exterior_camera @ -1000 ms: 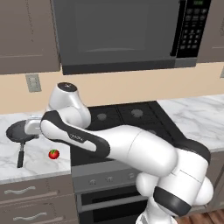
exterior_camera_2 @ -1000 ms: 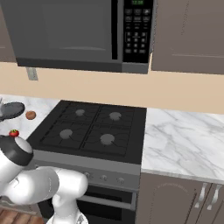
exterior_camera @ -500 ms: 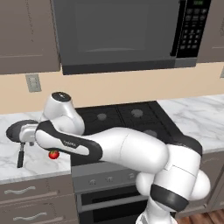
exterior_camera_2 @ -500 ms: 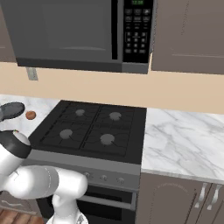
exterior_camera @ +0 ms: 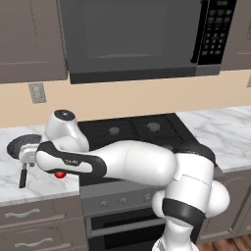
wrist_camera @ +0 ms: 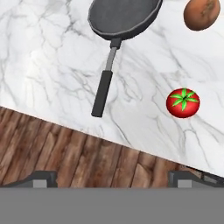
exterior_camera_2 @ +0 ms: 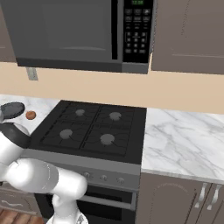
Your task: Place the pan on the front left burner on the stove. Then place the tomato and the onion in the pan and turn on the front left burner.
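Hand [wrist_camera: 112, 179] spread wide above the counter [wrist_camera: 52, 57], likely lining up on the pan [wrist_camera: 124, 16] handle; pan, tomato [wrist_camera: 183, 103] and onion [wrist_camera: 201, 13] lie left of the stove [exterior_camera_2: 87, 127].

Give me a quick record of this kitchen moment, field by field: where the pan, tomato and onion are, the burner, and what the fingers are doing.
pan: on the marble counter left of the stove, empty, handle pointing toward the counter's front edge
tomato: on the counter, apart from the pan
onion: on the counter beside the pan, not touching it
front left burner: bare, nothing on it
fingers: open, holding nothing, above the counter's front edge near the pan handle
task progress: pan not yet picked up
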